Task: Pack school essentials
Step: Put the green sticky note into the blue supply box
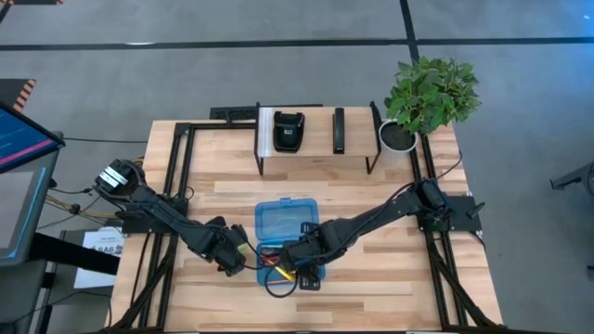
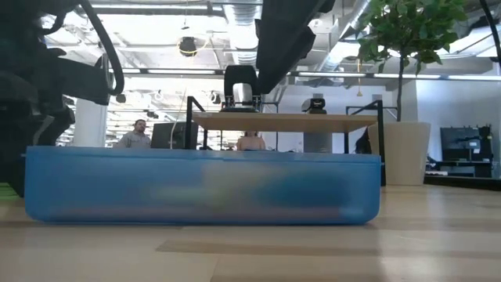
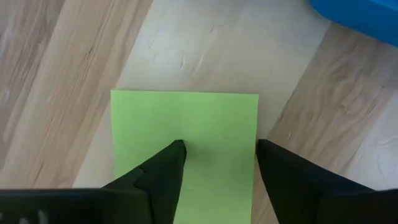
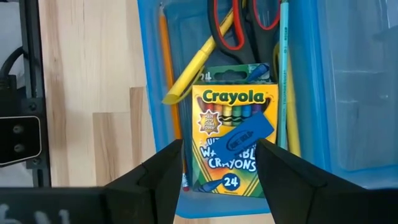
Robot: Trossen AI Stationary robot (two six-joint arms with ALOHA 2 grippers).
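The lime-green sticky-note pad [image 3: 186, 118] lies flat on the bare wood beside the open blue case [image 1: 286, 218]. My left gripper [image 3: 217, 149] is open right above it, one fingertip over the pad's face, the other at its edge. My right gripper [image 4: 217, 149] is open over the case's tray [image 4: 146, 74], its fingers on either side of the crayon box [image 4: 233, 99]. The box lies flat in the tray with the blue eraser [image 4: 245, 138] on top. Red-handled scissors [image 4: 230, 46], yellow pencils [image 4: 193, 68] and a teal pencil [image 4: 284, 62] lie in the tray too. My left gripper comes at the sticky-note pad from above, pointing down, with the pad flat on the table. Whether a fingertip [image 3: 177, 152] touches the pad's face cannot be told.
A low wooden shelf stands at the table's far side with the black boxy device [image 1: 289, 132] and a black bar [image 1: 339, 130] on it. The potted plant [image 1: 427, 93] is at the far right corner. In the low view the case's wall [image 2: 203, 188] fills the front; people [image 2: 139, 133] are beyond the table.
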